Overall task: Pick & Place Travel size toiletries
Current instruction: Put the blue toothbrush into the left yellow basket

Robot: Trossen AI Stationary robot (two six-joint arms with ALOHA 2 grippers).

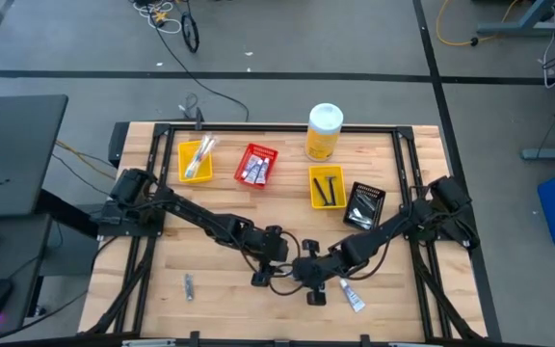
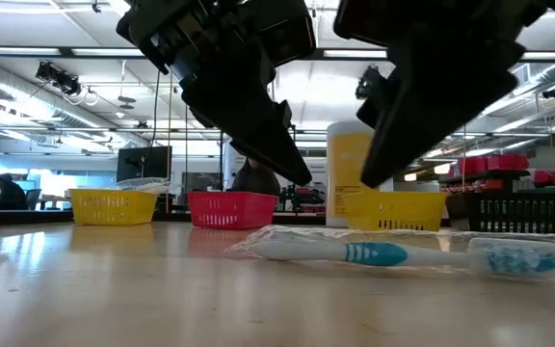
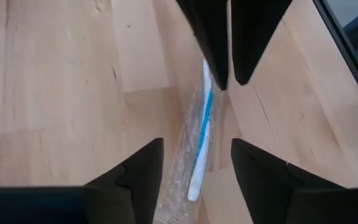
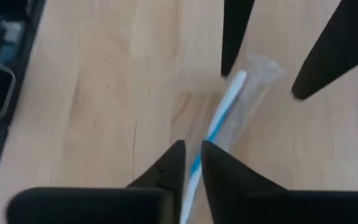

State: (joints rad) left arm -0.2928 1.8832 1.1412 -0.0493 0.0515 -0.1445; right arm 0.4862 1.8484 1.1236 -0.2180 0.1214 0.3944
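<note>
A white and blue toothbrush (image 2: 403,253) in a clear wrapper lies flat on the wooden table near its near edge. It also shows in the left wrist view (image 3: 202,137) and the right wrist view (image 4: 225,106). My left gripper (image 3: 197,168) hovers over it, open, one finger on either side of the handle and above it (image 2: 292,164). My right gripper (image 4: 193,158) hangs over the brush's other end with its fingers almost together (image 3: 229,84). In the low view both grippers' tips stand above the table.
Along the far side stand a yellow bin (image 1: 196,159), a red bin (image 1: 256,164), a big yellow bottle (image 1: 324,132), a second yellow bin (image 1: 327,186) and a black bin (image 1: 363,204). A small white tube (image 1: 352,297) and a small dark item (image 1: 189,286) lie near the near edge.
</note>
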